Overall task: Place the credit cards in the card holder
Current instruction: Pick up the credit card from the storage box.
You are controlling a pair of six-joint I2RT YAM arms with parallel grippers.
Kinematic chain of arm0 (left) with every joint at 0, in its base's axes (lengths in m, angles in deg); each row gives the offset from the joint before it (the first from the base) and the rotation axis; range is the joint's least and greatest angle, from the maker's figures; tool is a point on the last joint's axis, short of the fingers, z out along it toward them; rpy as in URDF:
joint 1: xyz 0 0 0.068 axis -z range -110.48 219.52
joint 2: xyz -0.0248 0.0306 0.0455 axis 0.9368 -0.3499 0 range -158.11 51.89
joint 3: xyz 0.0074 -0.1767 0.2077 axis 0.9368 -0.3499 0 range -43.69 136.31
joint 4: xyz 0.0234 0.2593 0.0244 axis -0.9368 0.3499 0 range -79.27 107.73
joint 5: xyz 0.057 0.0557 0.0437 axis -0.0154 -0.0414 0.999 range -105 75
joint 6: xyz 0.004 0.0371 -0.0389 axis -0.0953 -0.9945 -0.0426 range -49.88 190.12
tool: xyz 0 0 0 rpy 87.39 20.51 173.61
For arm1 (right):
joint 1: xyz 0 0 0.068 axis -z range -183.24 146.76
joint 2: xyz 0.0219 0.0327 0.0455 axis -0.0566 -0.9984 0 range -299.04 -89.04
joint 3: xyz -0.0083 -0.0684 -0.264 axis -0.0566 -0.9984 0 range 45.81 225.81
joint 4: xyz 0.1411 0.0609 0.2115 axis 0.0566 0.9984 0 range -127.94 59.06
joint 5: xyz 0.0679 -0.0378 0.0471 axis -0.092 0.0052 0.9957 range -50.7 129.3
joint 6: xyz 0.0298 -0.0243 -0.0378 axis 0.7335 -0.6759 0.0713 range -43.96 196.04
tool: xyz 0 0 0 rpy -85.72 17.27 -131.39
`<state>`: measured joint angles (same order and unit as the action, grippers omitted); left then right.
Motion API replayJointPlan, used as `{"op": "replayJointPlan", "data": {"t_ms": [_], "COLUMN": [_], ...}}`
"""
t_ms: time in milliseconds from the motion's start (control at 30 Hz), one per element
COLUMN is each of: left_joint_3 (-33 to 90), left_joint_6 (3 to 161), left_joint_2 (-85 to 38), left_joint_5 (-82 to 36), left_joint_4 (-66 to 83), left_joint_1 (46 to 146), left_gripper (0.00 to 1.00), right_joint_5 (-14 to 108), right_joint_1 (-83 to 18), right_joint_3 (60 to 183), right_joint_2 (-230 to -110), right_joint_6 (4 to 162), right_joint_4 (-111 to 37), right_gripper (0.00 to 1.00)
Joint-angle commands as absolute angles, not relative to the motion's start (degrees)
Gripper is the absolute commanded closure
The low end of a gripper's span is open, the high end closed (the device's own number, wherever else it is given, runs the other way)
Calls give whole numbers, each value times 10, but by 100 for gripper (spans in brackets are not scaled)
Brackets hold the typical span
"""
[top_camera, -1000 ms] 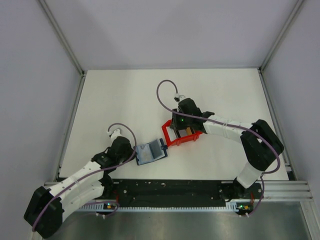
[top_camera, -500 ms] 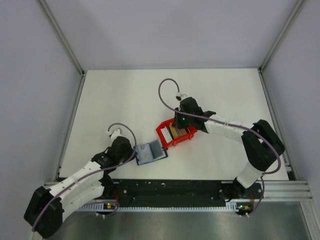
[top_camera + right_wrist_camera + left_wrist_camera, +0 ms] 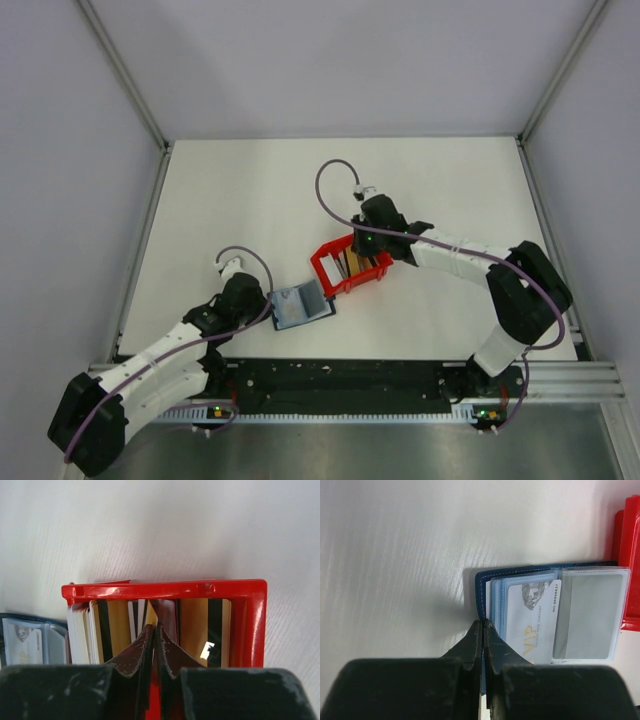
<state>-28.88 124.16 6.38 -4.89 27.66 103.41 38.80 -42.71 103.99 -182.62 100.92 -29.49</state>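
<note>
The left pincer (image 3: pixel 482 628) is pinching shut on the outer edge of the dark navy folding card holder (image 3: pixel 545 612). The card holder is lying open and flat on the white bench (image 3: pixel 395 555), its long axis pointing toward the red plastic bin (image 3: pixel 165 588) just beside it. Inside the bin, the thin tan and white credit cards (image 3: pixel 117 625) are standing on edge. The right pincer (image 3: pixel 154 630) is clamping narrowly among the cards in the bin.

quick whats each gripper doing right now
left gripper: closed on the card holder edge
right gripper: closed among the credit cards in the red bin, hold unclear
</note>
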Motion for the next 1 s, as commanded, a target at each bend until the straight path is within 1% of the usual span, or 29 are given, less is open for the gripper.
{"op": "replayJointPlan", "data": {"t_ms": [0, 100, 133, 167, 400, 500, 800, 867, 967], "left_joint_3": [-275, -277, -277, -277, -276, -277, -278, -278, -277], "left_joint_6": [1237, 1238, 1238, 1237, 1236, 1236, 1235, 1234, 1234], "left_joint_2": [61, 61, 61, 61, 61, 61, 60, 61, 60], "left_joint_5": [-49, -49, -49, -50, -47, -49, -53, -54, -52], "left_joint_4": [257, 254, 254, 254, 254, 253, 247, 246, 245], "left_joint_1": [1036, 1035, 1035, 1035, 1036, 1035, 1035, 1036, 1036], "left_gripper": [100, 100, 100, 100, 100, 100, 100, 100, 100], "right_joint_5": [353, 353, 356, 360, 391, 409, 396, 368, 379], "right_joint_1": [-421, -421, -421, -421, -420, -421, -455, -470, -484], "right_joint_3": [1066, 1066, 1066, 1063, 1039, 1040, 1056, 1064, 1072], "right_joint_2": [-1821, -1829, -1830, -1826, -1766, -1753, -1815, -1829, -1850], "right_joint_6": [970, 970, 970, 975, 991, 992, 979, 978, 979], "right_joint_4": [-275, -271, -271, -277, -332, -333, -284, -277, -272], "right_gripper": [93, 94, 98, 100, 100, 100, 100, 100, 100]}}
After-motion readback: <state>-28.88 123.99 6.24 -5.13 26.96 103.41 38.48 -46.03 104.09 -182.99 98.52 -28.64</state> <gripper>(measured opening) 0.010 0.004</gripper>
